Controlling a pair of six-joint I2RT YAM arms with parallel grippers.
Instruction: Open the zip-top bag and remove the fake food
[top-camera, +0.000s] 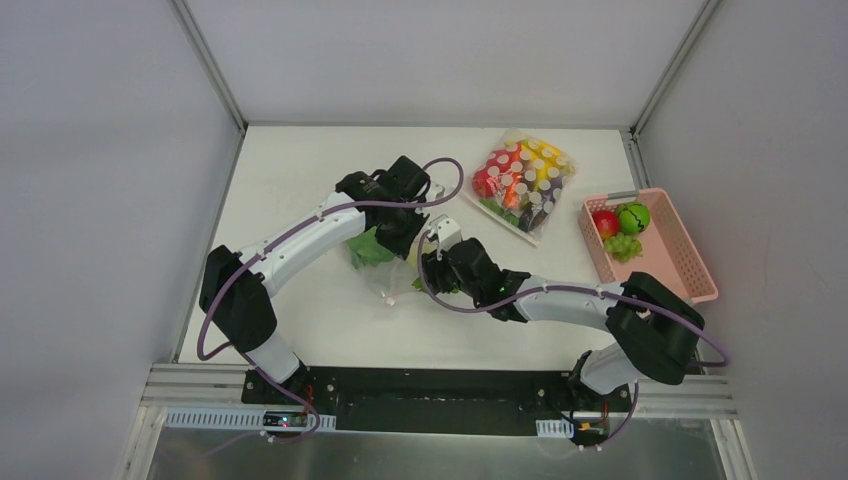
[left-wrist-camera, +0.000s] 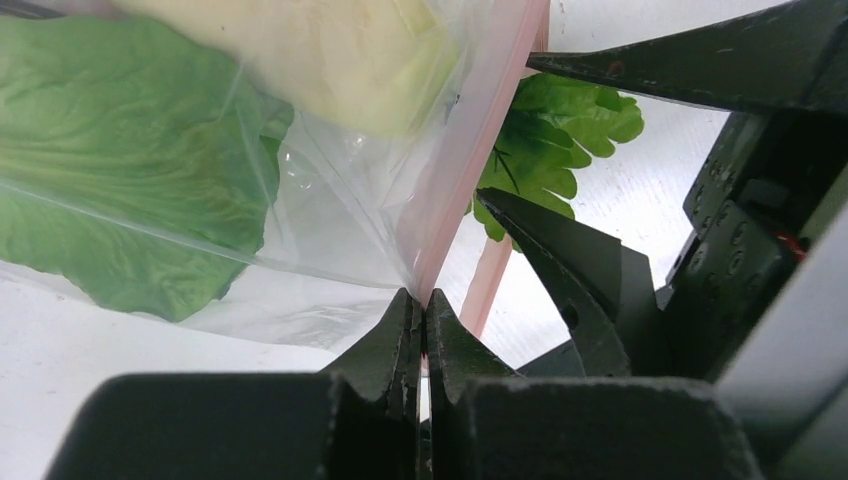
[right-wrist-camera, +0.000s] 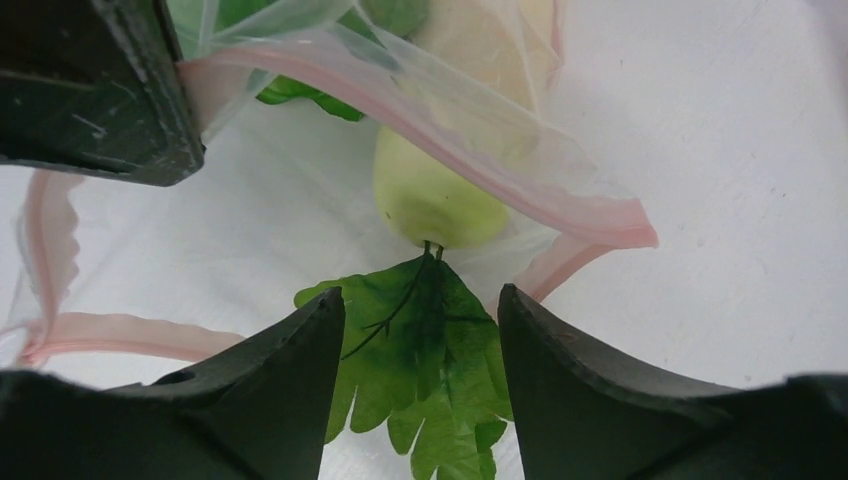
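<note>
We see the left tool (left-wrist-camera: 424, 310) at the bottom centre of its wrist view, pinched tight on the pink zip strip (left-wrist-camera: 470, 150) of the clear bag (left-wrist-camera: 330, 210). In the top view the bag lies mid-desk (top-camera: 300, 170) between the two tools, its mouth gaping. Inside are a lettuce leaf (left-wrist-camera: 120, 150) and a pale radish (right-wrist-camera: 440, 195), whose green top (right-wrist-camera: 425, 360) pokes out of the mouth. The right tool (right-wrist-camera: 420, 295) is spread wide, one finger on each side of those leaves, gripping nothing. At the right of the top view a pink basket (top-camera: 680, 260) holds a red apple (top-camera: 605, 223), a green fruit (top-camera: 632, 216) and grapes (top-camera: 624, 246). A second bag (top-camera: 522, 180) of coloured items lies above centre.
</note>
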